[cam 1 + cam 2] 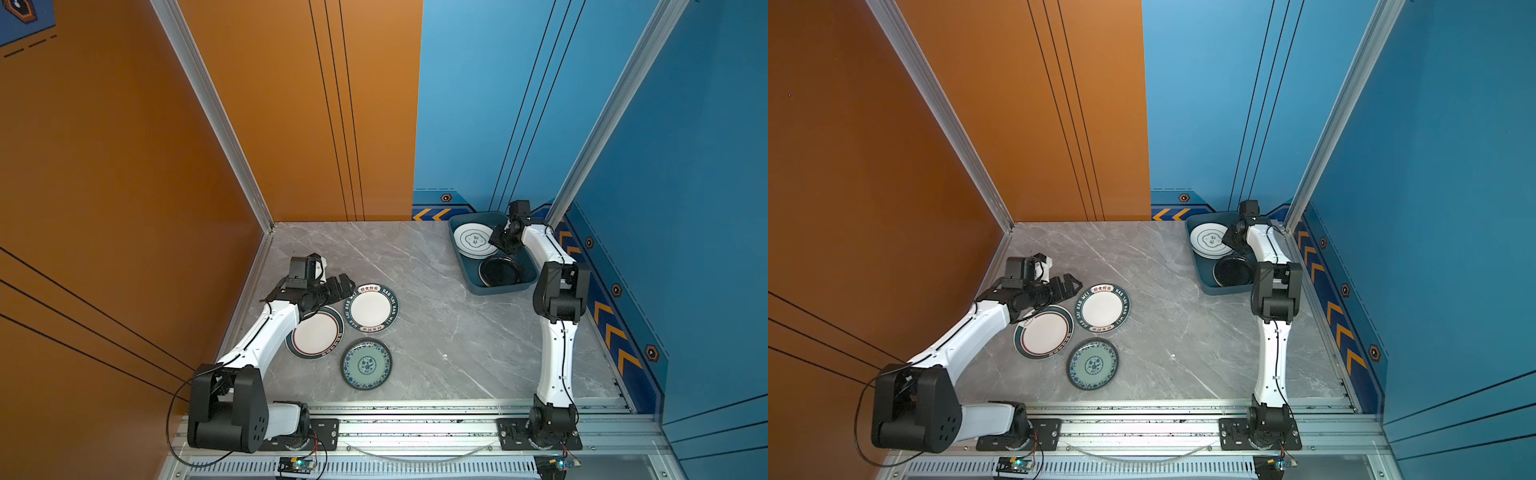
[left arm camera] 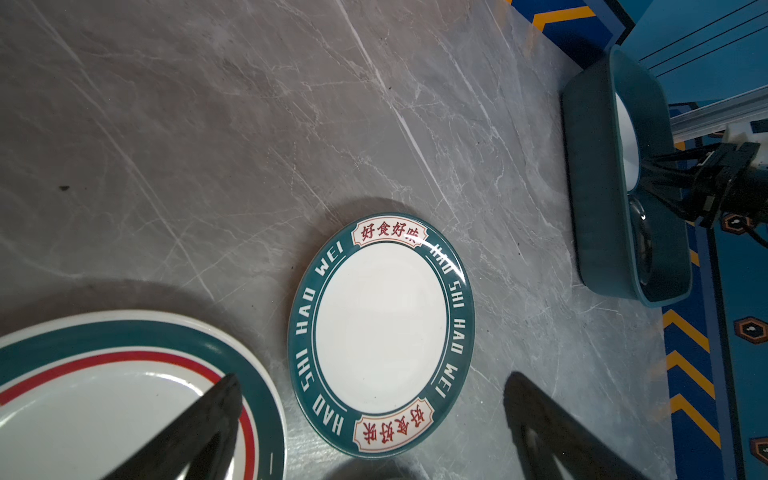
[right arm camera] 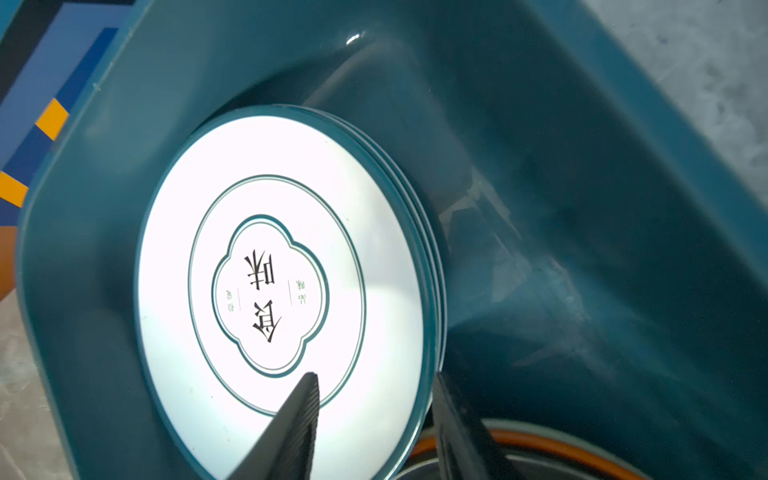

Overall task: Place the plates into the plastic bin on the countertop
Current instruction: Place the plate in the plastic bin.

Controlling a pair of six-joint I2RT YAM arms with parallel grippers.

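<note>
Right gripper: I see its jaws part-way apart, astride the rim of the white quatrefoil plate and pinching nothing. That plate tops a stack at the far end of the plastic bin. Only the right wrist view shows me the stack's layered edges and an orange rim under the black plate. Left gripper: spread wide and empty, close to the lettered plate and the red-ringed plate on the countertop. The teal floral plate appears in the top views alone.
</note>
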